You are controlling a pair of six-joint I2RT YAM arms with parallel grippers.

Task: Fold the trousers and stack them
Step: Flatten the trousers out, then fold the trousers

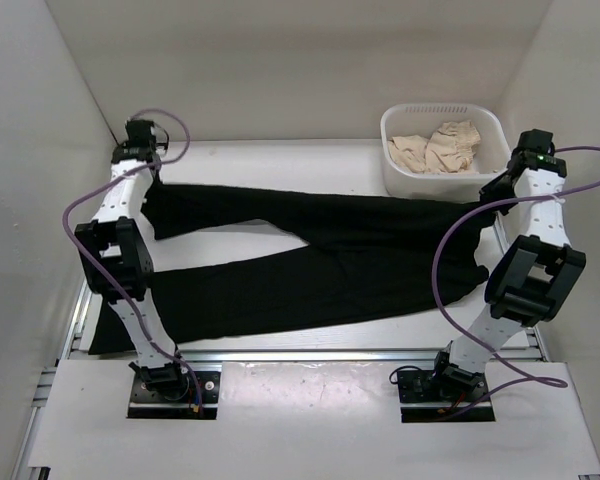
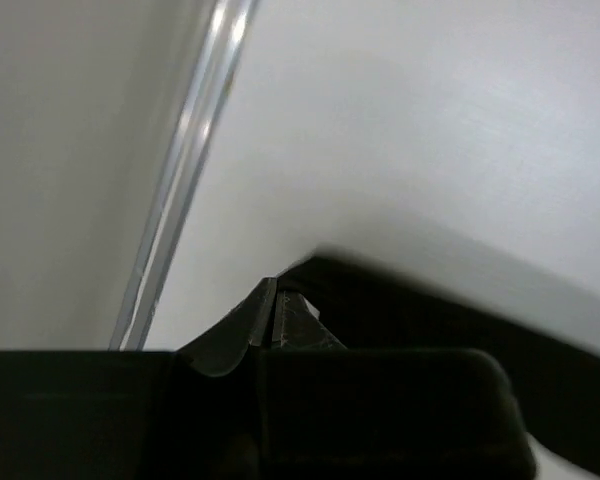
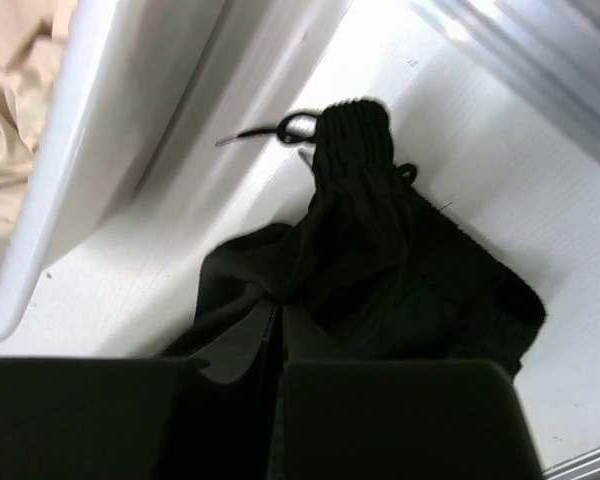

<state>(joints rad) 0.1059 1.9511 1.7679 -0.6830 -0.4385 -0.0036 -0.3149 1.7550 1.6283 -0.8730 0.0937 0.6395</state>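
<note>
Pinching the trousers (image 1: 310, 250) at opposite ends, left claw (image 2: 275, 305) and right claw (image 3: 280, 325) are both clamped tight on fabric.

basket (image 1: 430, 185): 1, white plastic, far right on table | cloths (image 1: 438, 148): beige, crumpled inside basket (count unclear) | table (image 1: 280, 165): white | rail (image 1: 310, 355): metal, along table's near edge | walls (image 1: 280, 60): white, 3 sides

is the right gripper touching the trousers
Touching. The right wrist view shows the right gripper shut, with the trousers gathered up into its closed fingertips.
</note>
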